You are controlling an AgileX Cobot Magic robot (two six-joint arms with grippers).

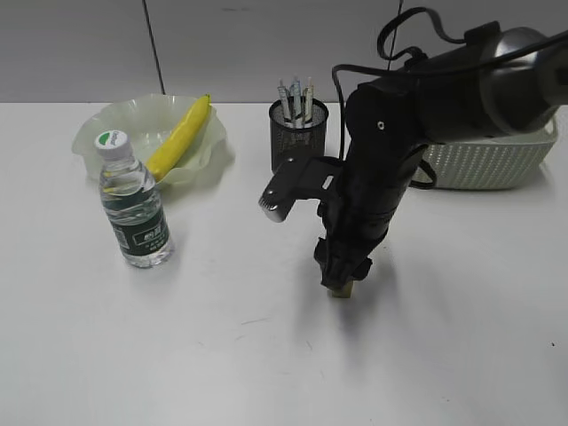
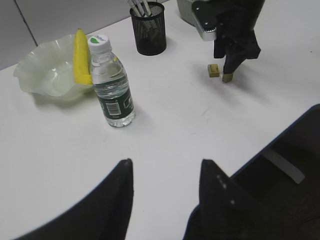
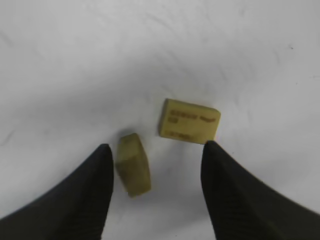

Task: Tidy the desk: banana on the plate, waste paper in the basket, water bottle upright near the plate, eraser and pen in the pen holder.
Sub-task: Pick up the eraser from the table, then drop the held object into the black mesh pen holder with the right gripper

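Two olive-yellow eraser pieces lie on the white desk (image 1: 222,355). In the right wrist view a flat one (image 3: 190,121) lies by the right fingertip and a smaller one (image 3: 133,164) lies between the fingers. My right gripper (image 3: 156,146) is open, low over them (image 1: 342,277). The left wrist view shows both pieces (image 2: 213,70). The banana (image 1: 180,135) lies in the plate (image 1: 111,124). The water bottle (image 1: 133,204) stands upright in front of the plate. The pen holder (image 1: 298,133) holds pens. My left gripper (image 2: 167,162) is open and empty. The waste paper is out of view.
The pale green basket (image 1: 497,161) stands at the back right, partly behind my right arm. The pen holder is just behind the right arm. The bottle and plate stand to the left (image 2: 112,85).
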